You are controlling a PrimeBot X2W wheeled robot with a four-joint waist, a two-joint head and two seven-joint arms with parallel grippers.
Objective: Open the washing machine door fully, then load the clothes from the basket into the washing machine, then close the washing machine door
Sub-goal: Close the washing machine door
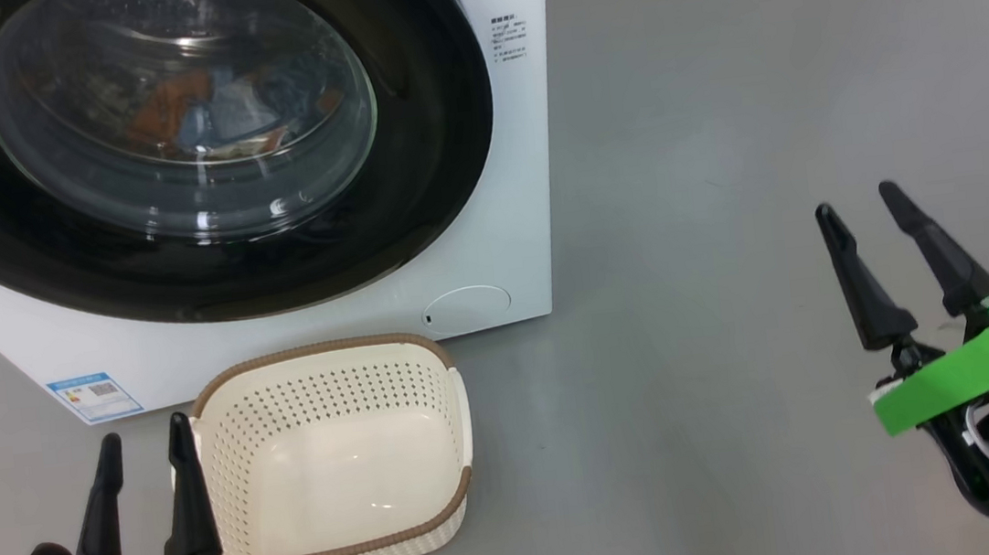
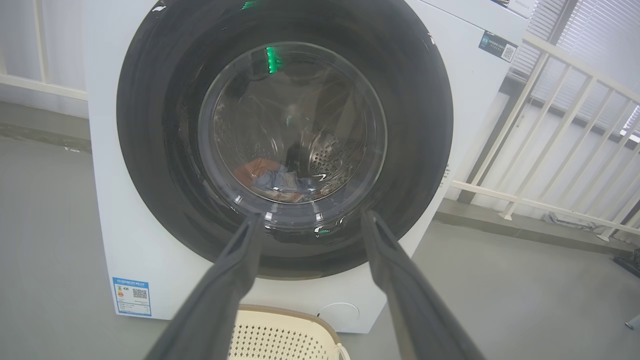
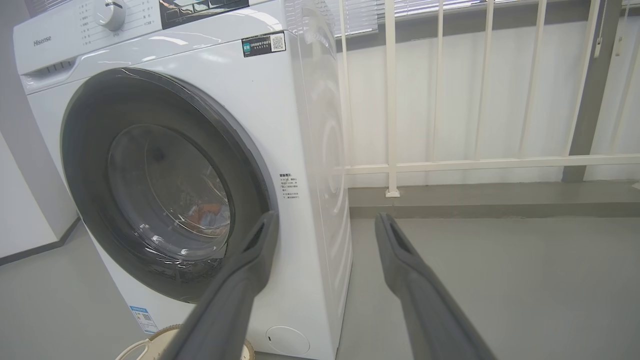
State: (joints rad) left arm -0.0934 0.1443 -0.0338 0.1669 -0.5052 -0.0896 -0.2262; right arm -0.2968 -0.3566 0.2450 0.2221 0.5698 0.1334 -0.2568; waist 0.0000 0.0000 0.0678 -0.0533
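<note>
So the head view chopped off the top and left of the washing machine, and we only got part of the door. The door sat shut, flat against the machine's front, with its glass bulge facing out at us. Through that glass the clothes were a smudge of blue and orange low in the drum, and glare made the print impossible to read.

The basket stood upright and empty on the grey floor, just in front of the washer and below the door. Its back rim ran roughly along the machine's front, turned a little. Which side was the long one, we honestly couldn't tell from that angle. In both wrist views only a sliver of it poked in at the bottom edge.

The left tool hung just beside the basket's left wall, fingers spread, pinching nothing, pointing toward the washer. The right tool was well off to the right over the floor, spread too and empty. A blue sticker showed near the washer's lower left corner.
</note>
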